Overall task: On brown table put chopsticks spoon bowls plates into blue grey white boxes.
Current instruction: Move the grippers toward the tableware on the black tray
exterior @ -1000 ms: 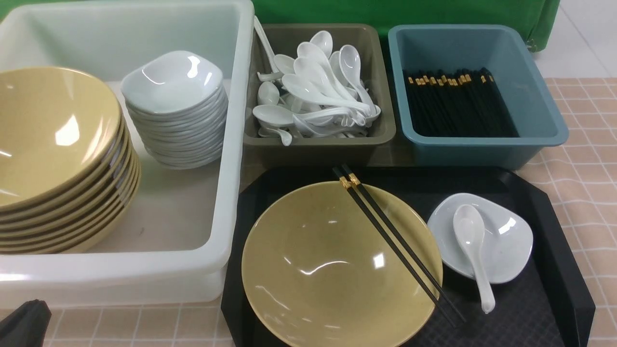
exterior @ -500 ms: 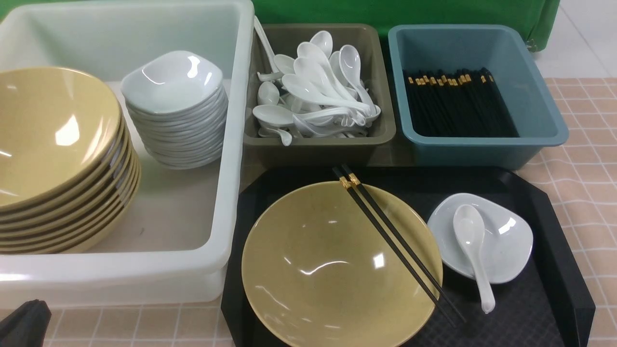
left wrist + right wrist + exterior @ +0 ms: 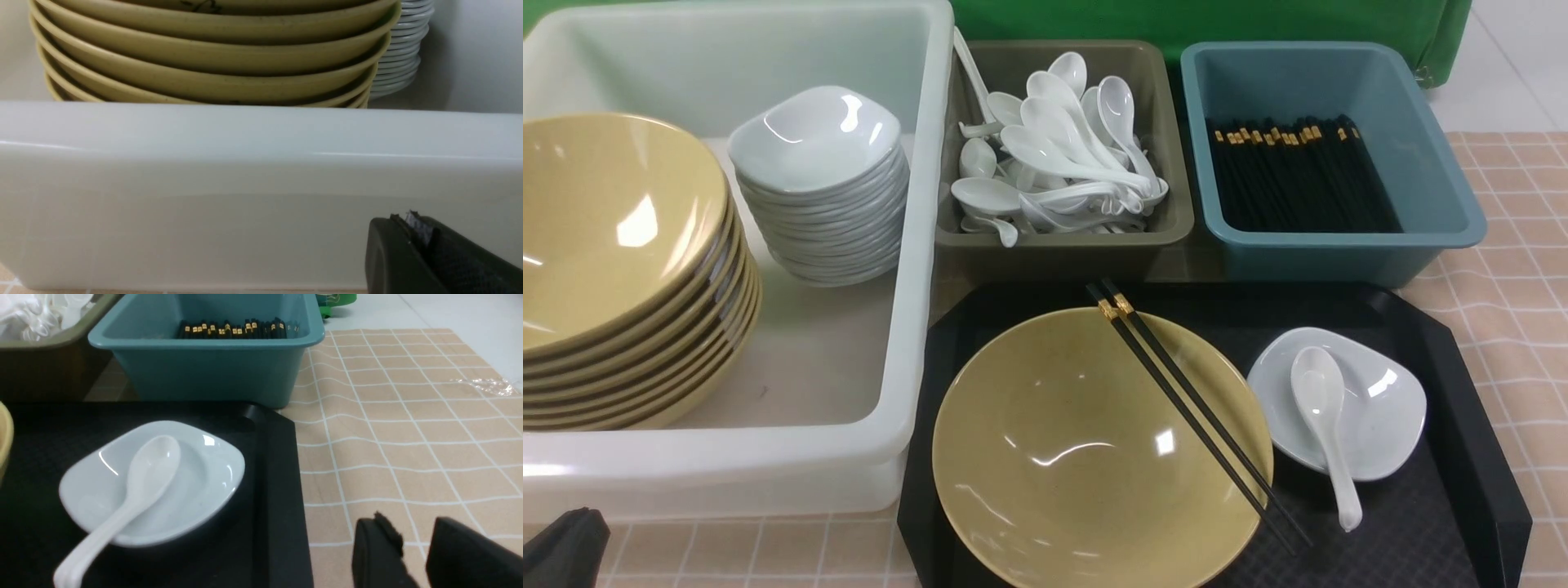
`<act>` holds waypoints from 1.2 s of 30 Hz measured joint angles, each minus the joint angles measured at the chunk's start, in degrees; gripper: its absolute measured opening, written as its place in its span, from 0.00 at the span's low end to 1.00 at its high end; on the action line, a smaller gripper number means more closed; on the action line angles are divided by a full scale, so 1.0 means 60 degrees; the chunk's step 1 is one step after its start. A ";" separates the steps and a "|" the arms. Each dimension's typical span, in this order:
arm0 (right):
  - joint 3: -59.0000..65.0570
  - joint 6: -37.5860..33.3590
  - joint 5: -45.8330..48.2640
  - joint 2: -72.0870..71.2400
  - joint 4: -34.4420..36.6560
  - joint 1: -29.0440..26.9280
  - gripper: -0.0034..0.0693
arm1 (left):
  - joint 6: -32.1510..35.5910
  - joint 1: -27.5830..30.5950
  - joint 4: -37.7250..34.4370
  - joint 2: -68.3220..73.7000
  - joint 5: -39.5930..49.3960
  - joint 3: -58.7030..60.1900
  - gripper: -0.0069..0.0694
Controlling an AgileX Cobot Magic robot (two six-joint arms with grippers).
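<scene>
Left gripper, lower right of the left wrist view: jaws pressed together, nothing between them, parked low before the tub wall. Right gripper, bottom of the right wrist view: jaws apart, empty, low over the pinkish-tan gridded table just beside the tray, probably to reach the small things first.

Left half of the front view: large milky-white plastic tub, with a stack of wide mustard-yellow bowls and a stack of small white rounded-square plates, nested by kind to save room. Lower centre: flat black textured tray, carrying all that is not yet sorted. On it, near the tub: one glossy mustard-yellow bowl. Upper right: teal-blue rectangular bin, with black chopsticks laid parallel inside. Upper centre: olive-grey bin, heaped with white spoons. Right part of the tray: one white shallow plate, and in it a glossy white soup spoon, handle over the rim. Across the bowl's rim: a pair of thin black gold-banded chopsticks, side by side, likely to roll if the bowl goes first.
</scene>
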 joint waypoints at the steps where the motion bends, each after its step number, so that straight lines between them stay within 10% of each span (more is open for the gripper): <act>1: 0.0000 0.0029 0.0000 0.0000 0.0033 0.0000 0.37 | 0.0000 0.0000 0.0000 0.0000 0.0000 0.0000 0.09; 12: 0.0000 0.0367 -0.0044 0.0000 0.0148 0.0000 0.37 | -0.0763 0.0000 -0.1291 0.0000 -0.0395 0.0000 0.09; 19: 0.0000 0.5225 -0.0140 0.0000 0.2807 0.0000 0.37 | -0.4107 0.0000 -0.7355 0.0000 -0.1550 0.0000 0.09; 23: 0.0000 0.7214 -0.0140 0.0000 0.3625 0.0000 0.37 | -0.4174 0.0000 -0.8152 0.0000 -0.1659 0.0000 0.09; 32: 0.0000 0.5758 -0.0033 0.0000 0.3391 0.0000 0.37 | -0.3689 0.0000 -0.8419 0.0000 -0.1697 -0.0016 0.09; 36: -0.0354 0.3874 0.0623 0.0000 0.3683 0.0000 0.37 | -0.1605 0.0000 -0.7794 0.0000 -0.1129 -0.1099 0.09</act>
